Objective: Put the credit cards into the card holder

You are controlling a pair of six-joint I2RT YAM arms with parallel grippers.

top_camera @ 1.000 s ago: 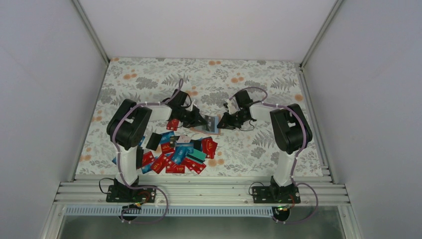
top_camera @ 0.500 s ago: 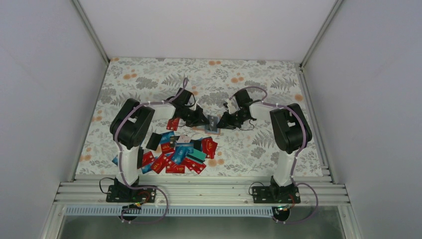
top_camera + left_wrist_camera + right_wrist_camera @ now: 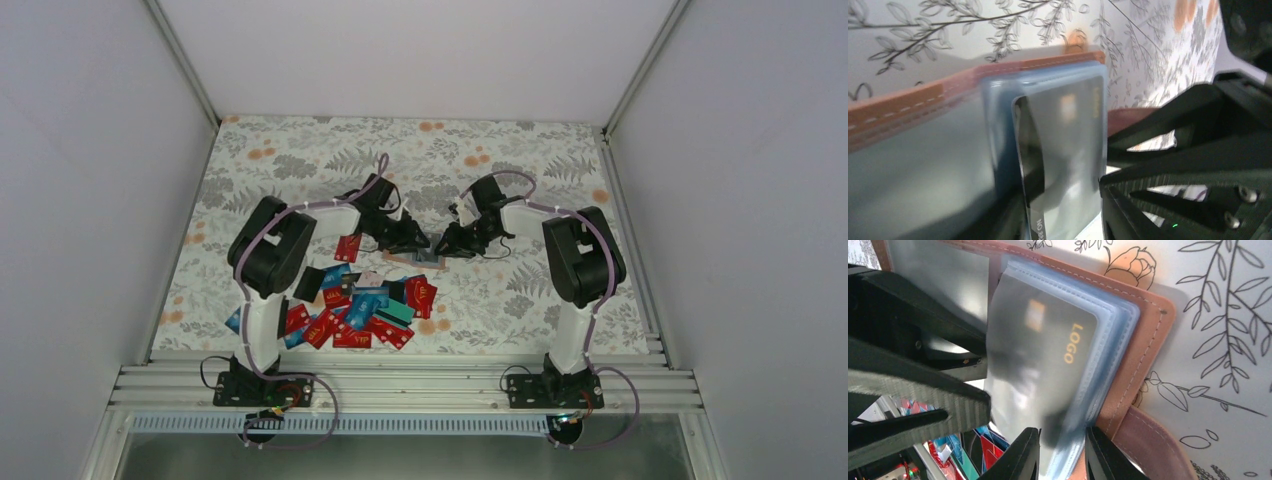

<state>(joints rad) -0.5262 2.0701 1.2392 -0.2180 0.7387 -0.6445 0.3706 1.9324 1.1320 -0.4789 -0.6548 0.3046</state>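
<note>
Right wrist view shows the card holder [image 3: 1153,340] lying open on the flowered counter [image 3: 1218,300], its tan cover underneath and its stack of clear blue-grey sleeves [image 3: 1118,330] on top. A dark card [image 3: 1048,350] marked LOGO is seen inside the uppermost sleeve, pushed in most of the way, with its outer end at the tips of the left gripper [image 3: 418,243]. That end is not clamped between the left fingers, at most pressed by them; in the left wrist view the card's near end runs off the bottom of the frame. The right gripper [image 3: 1062,436] is open by a narrow gap at the loose edge of the sleeve stack and is not pinching it, so the holder is judged to be at most steadied from that side.

In the top external view the holder is placed about the middle of the counter, with both grippers meeting over it. The rest of the credit cards [image 3: 360,305] are heaped toward the near edge, left of centre, close beside the holder.

The step in hand is judged to be the seating of one card in its sleeve. The next move calls for a short, straight push along the sleeve until the card is fully home, with the sleeves pinned by the right fingers. The left gripper must then be drawn back without the card being dragged out. Many cards are not yet stowed.
</note>
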